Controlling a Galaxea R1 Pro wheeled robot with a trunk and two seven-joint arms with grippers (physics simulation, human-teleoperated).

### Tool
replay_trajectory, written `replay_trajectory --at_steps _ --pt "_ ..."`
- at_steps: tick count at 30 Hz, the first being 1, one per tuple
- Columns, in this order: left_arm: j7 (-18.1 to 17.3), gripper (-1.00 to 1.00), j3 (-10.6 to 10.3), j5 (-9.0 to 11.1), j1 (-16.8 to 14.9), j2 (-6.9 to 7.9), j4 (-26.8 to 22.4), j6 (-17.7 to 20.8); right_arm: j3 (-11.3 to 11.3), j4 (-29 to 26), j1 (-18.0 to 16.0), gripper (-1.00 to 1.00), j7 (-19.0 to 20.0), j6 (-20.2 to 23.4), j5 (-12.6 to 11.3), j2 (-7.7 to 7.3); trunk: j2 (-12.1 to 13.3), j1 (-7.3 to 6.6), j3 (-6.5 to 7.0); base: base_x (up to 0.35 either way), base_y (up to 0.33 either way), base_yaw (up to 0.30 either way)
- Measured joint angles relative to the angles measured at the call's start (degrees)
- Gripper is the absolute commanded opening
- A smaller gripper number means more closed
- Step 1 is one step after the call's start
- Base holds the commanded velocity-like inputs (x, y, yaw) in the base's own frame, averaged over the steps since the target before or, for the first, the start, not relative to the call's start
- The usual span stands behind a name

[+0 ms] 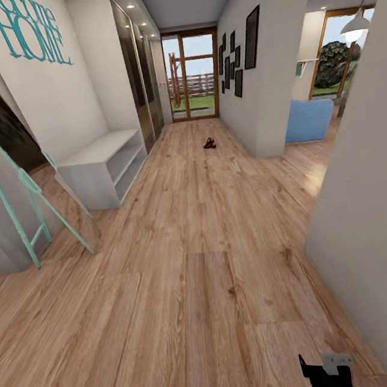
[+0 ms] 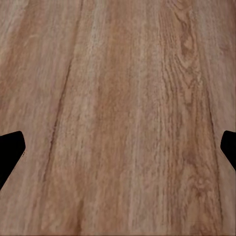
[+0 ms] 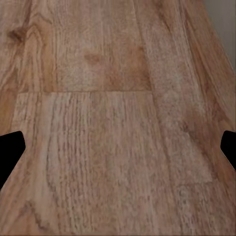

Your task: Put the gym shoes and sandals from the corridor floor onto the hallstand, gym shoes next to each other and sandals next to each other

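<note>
I see the sandals (image 1: 209,144) far down the corridor, lying together on the floor (image 1: 207,258) near the right wall's corner, well apart from the rack (image 1: 94,151), which stands against the left wall with its bench top and two shelves bare. The gym shoes I cannot find from here. At this range the sandals are only a small dark shape, so their facing is unclear. I judge them light, with flat stiff soles and soft straps; pinching a sole edge or a strap should hold, though a strap may flex and let the sandal swing. Both arms hang low over bare planks: the left gripper (image 2: 118,152) and right gripper (image 3: 118,152) each stand spread wide, holding nothing. The wood floor looks smooth and level, the corridor broad. A teal ladder (image 1: 29,189) leans near the rack's side.
</note>
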Motion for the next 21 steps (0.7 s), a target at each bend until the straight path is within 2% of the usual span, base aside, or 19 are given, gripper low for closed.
replay_trajectory --at_steps 9,21 --pt "0.0 1.00 0.0 0.0 0.0 0.00 0.0 0.0 0.0 0.0 0.0 1.00 0.0 0.0 0.0 0.00 0.0 0.00 0.58 0.339 0.000 0.000" --pt "0.0 1.00 0.0 0.0 0.0 0.00 0.0 0.0 0.0 0.0 0.0 1.00 0.0 0.0 0.0 0.00 0.0 0.00 0.66 0.339 0.000 0.000"
